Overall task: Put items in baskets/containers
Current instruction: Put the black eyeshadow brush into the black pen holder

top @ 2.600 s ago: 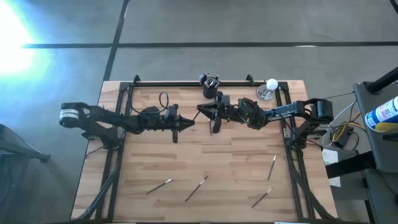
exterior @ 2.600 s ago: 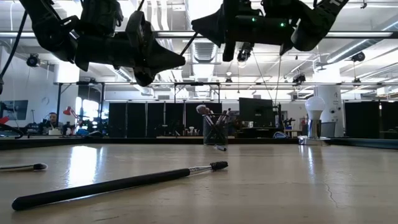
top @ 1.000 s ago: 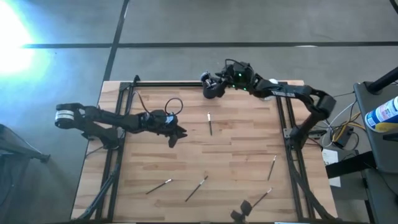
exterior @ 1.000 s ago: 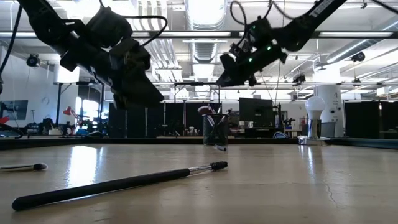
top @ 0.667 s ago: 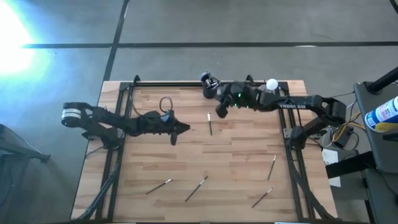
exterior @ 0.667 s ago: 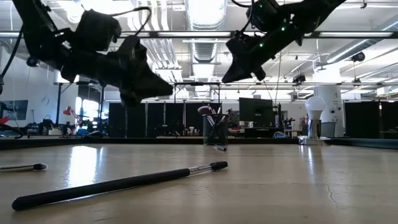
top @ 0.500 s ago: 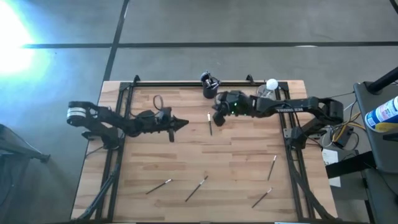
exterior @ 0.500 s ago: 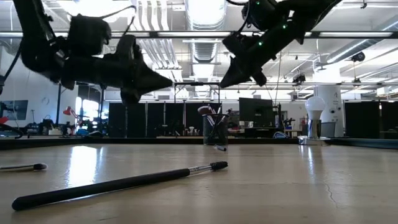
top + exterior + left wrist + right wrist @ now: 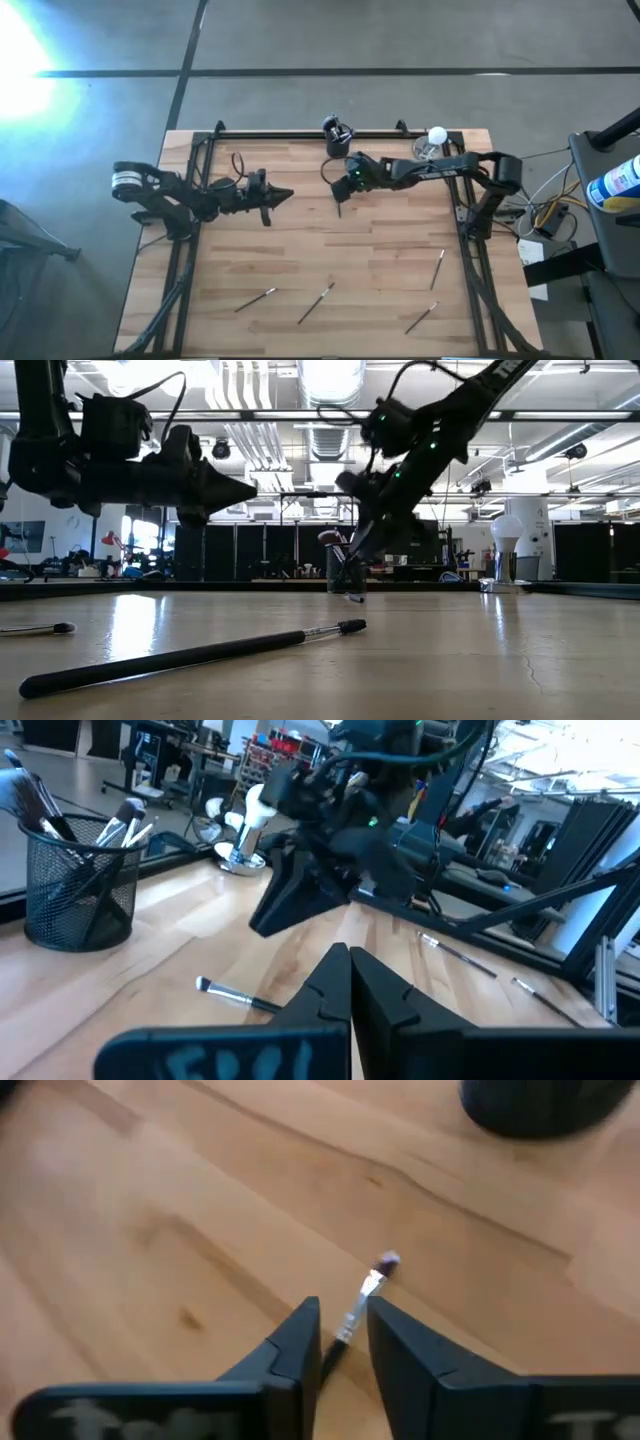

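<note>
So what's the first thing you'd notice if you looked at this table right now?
The right gripper, reaching down near the table's back edge, with its fingers still above a thin silver-tipped makeup brush lying on the wood. Just behind it stands the black mesh cup, already bristling with brushes. The left gripper waits shut above the table's left side, and four loose brushes lie near the front edge.
</note>
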Tool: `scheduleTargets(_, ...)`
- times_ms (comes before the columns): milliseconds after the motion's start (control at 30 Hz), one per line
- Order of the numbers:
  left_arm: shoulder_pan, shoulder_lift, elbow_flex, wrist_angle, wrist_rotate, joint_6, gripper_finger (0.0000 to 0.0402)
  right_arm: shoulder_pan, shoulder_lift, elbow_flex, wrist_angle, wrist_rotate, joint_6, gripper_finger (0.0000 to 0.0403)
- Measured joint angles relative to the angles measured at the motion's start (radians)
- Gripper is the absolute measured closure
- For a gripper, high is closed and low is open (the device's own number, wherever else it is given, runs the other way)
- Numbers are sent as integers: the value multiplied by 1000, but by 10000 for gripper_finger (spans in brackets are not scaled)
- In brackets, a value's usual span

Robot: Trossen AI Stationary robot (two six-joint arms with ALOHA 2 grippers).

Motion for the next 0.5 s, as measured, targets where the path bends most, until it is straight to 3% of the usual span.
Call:
scheduleTargets(300, -1, 0, -24, -16, 18, -20, 401, -43, 203, 195, -163, 0, 54, 257)
scheduleTargets(500, -1, 0, -26, -21, 18, -18, 401, -49, 307, 317, -244, 0, 54, 249)
